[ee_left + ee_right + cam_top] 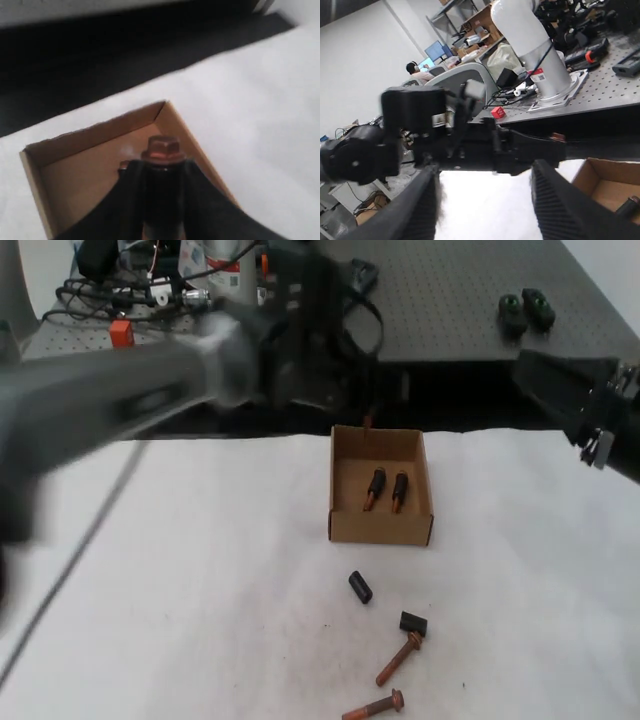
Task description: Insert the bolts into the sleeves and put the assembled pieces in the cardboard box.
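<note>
- held assembled piece [160, 149]: copper hex-head bolt in a black sleeve, gripped by the left gripper [161, 174]; jaws closed on the sleeve, bolt head sticking out past the tips
- the piece hangs above the open top of the cardboard box [380, 531], close to one corner
- inside the box: first boxed piece [375, 488] and second boxed piece [399, 491], side by side, apart from the walls
- on the tabletop [200, 590], white cloth, on the near side of the box: loose sleeve [360, 587] alone; second sleeve [413, 623] at the head end of a bolt [396, 662], cannot tell if inserted; second bolt [373, 706] by the front edge
- right gripper [485, 172]: jaws wide open, nothing in them; raised off the cloth, beside the box, facing the left arm
</note>
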Controlling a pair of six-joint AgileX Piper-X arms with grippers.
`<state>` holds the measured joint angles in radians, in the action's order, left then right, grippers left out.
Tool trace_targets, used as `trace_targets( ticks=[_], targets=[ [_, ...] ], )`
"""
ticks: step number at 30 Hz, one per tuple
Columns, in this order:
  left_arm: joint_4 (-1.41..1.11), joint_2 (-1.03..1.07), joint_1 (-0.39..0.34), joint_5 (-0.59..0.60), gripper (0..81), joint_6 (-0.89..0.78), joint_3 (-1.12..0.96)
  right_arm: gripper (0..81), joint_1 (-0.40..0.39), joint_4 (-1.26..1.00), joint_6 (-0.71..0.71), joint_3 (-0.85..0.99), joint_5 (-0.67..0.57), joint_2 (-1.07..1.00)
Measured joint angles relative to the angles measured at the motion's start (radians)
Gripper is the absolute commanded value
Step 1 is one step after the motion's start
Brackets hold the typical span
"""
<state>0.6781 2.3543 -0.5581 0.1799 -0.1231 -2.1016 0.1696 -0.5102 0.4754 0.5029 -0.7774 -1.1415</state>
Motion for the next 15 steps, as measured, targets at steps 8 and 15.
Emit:
trace_targets(
  ticks=[8, 15],
  targets=[
    [0.190, 0.154, 0.000, -0.003, 1.1, 0.018, -0.175, 41.2, 0.000, 0.074, -0.031, 0.000, 0.010, 0.000],
    [0.237, 0.160, -0.003, -0.003, 33.0, 0.020, -0.186, 41.2, 0.000, 0.124, -0.060, 0.000, 0.024, 0.000]
  ],
)
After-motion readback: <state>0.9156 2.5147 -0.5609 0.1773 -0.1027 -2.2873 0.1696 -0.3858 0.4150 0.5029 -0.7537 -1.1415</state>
